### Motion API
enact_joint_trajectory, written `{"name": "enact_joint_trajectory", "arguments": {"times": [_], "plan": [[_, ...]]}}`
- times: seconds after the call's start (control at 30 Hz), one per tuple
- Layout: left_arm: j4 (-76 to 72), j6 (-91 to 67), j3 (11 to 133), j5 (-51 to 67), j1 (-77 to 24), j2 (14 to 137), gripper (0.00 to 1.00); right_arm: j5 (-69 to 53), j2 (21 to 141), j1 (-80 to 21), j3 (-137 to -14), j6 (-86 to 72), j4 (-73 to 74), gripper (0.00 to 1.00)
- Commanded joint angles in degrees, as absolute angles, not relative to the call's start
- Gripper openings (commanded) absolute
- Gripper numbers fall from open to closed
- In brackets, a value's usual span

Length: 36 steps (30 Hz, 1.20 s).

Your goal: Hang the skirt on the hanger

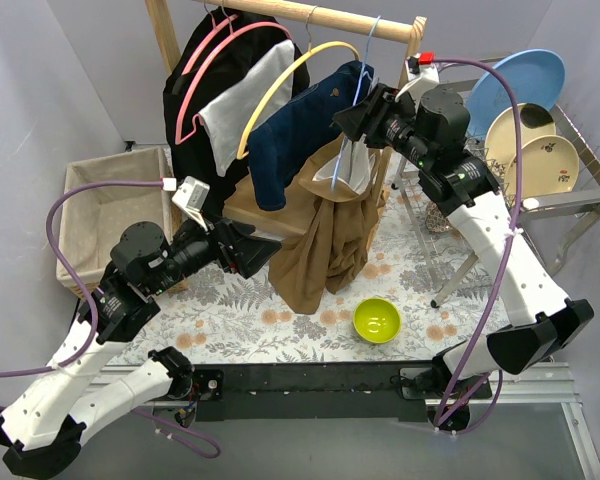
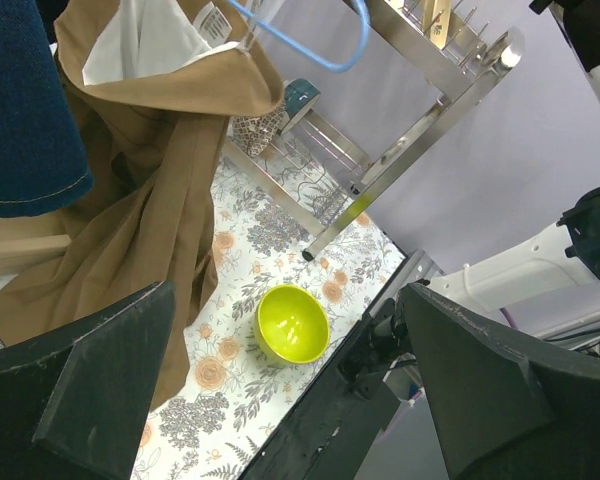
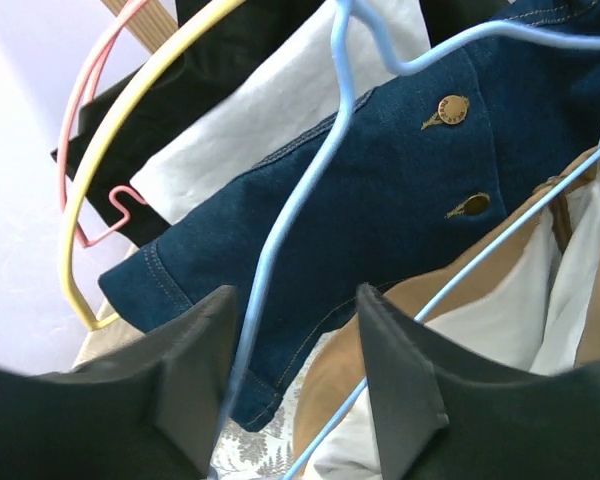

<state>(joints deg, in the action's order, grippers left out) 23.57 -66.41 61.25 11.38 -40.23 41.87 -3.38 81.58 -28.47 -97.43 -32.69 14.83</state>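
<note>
My right gripper is parted around the blue hanger carrying the brown skirt; my left gripper is released.

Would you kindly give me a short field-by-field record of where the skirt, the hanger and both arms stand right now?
skirt: brown, hanging from the blue hanger, lower end reaching the table
blue hanger: hook at the wooden rail, next to the denim garment
left gripper: fingers open, empty, held high beside the skirt
right gripper: fingers open, either side of the blue hanger's wire
green bowl: on the table, in front of the skirt
</note>
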Motion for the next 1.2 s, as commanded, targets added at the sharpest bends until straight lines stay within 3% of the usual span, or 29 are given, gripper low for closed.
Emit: {"name": "enact_joint_trajectory", "arguments": {"times": [0.0, 0.1, 0.17, 0.2, 0.73, 1.17], "plan": [[24.52, -66.01, 62.67, 11.25, -40.08, 40.87, 0.98, -3.51, 80.59, -28.21, -98.71, -31.82, 8.36, 0.5], [24.43, -65.92, 62.32, 10.99, -40.08, 40.69, 0.98, -6.85, 80.42, -28.21, -97.91, -31.03, 4.93, 0.28], [24.35, -66.01, 62.14, 11.07, -40.08, 40.78, 0.98, -8.78, 80.07, -28.21, -97.38, -31.03, 1.86, 0.05], [24.26, -65.92, 62.14, 11.16, -40.08, 40.96, 0.98, -9.14, 79.46, -28.13, -97.03, -31.55, 0.89, 0.01], [19.16, -62.93, 68.64, 13.0, -40.08, 46.67, 0.98, -12.22, 77.61, -28.21, -102.74, -37.7, -4.22, 0.01], [18.11, -62.58, 73.83, 16.69, -40.08, 49.75, 0.98, -13.89, 64.09, -28.21, -91.77, -39.55, -0.09, 0.01]]}}
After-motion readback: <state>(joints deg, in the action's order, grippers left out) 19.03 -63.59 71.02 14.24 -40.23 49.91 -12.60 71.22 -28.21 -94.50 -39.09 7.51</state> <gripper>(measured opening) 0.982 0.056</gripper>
